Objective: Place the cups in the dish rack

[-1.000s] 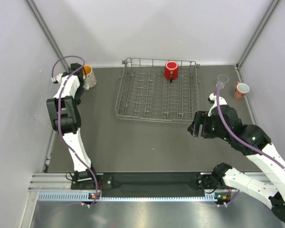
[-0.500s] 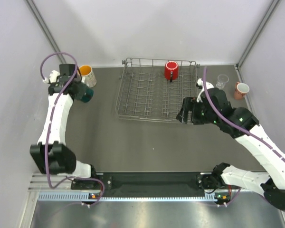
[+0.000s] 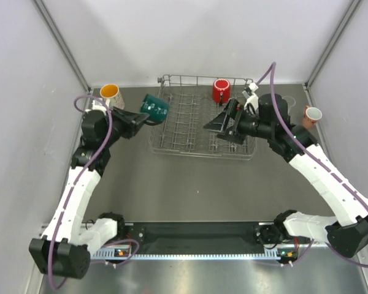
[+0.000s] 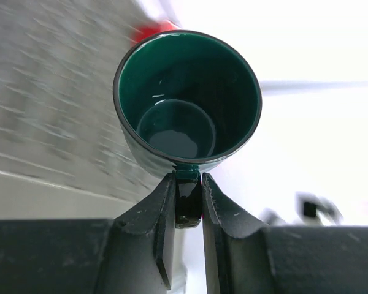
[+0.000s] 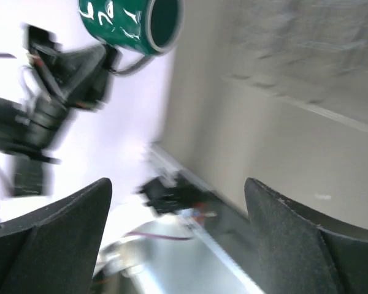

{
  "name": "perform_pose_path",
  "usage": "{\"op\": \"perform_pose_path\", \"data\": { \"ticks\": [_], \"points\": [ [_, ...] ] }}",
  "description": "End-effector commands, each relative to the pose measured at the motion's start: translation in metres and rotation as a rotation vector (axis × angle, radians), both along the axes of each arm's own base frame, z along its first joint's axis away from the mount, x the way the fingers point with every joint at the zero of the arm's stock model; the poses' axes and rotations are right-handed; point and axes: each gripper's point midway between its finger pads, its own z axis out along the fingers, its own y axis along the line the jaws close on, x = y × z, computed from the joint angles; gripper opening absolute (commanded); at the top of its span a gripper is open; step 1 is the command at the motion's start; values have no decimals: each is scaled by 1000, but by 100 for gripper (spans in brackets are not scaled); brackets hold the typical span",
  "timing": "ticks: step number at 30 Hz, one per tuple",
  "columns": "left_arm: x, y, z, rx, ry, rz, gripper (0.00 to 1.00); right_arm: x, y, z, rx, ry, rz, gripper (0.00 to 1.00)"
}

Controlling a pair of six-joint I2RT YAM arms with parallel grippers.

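My left gripper [image 3: 144,116] is shut on the handle of the dark green mug [image 3: 154,106] and holds it in the air at the dish rack's [image 3: 200,154] left edge. In the left wrist view the fingers [image 4: 163,208] pinch the handle and the mug's [image 4: 187,101] mouth faces the camera. My right gripper [image 3: 216,127] is open and empty above the rack's middle, its fingers [image 5: 55,226] wide apart. It looks at the green mug [image 5: 132,21]. The red mug [image 3: 221,90] sits in the rack's back row. The white speckled mug [image 3: 110,94] stands back left, the salmon-pink mug [image 3: 311,114] back right. The clear glass is hidden.
Pale walls close the table on three sides. The arms' mounting rail [image 3: 196,236] runs along the near edge. The grey tabletop [image 3: 190,184] lies between rack and rail.
My left arm lifted the green mug from beside the white mug and swung it right to the rack's left edge. My right arm moved left, over the rack.
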Motion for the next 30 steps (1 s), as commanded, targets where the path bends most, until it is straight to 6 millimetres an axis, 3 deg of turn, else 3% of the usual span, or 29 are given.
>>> {"op": "perform_pose_path", "data": {
  "ticks": [1, 3, 4, 5, 10, 16, 23, 27, 30],
  "points": [
    [-45, -35, 118, -157, -440, -154, 0, -9, 33, 52, 368, 63, 85, 89],
    [-53, -39, 122, -198, -452, -153, 0, -7, 43, 63, 503, 32, 114, 95],
    [-61, -46, 123, -214, -455, -176, 0, -10, 47, 55, 549, 98, 103, 96],
    [-62, -47, 129, -239, -465, -165, 0, -8, 49, 66, 600, 57, 98, 98],
    [-75, -68, 137, -328, -470, -217, 0, -12, 63, 72, 654, 38, 94, 99],
    [-83, -95, 141, -375, -468, -273, 0, -19, 72, 107, 764, -79, 114, 99],
    [-89, -120, 144, -386, -469, -336, 0, -20, 83, 103, 816, -38, 108, 88],
    [-96, -134, 143, -396, -469, -379, 0, -17, 77, 103, 822, -59, 55, 82],
    [-100, -138, 140, -396, -465, -385, 0, -11, 70, 96, 806, -63, -8, 72]
  ]
}}
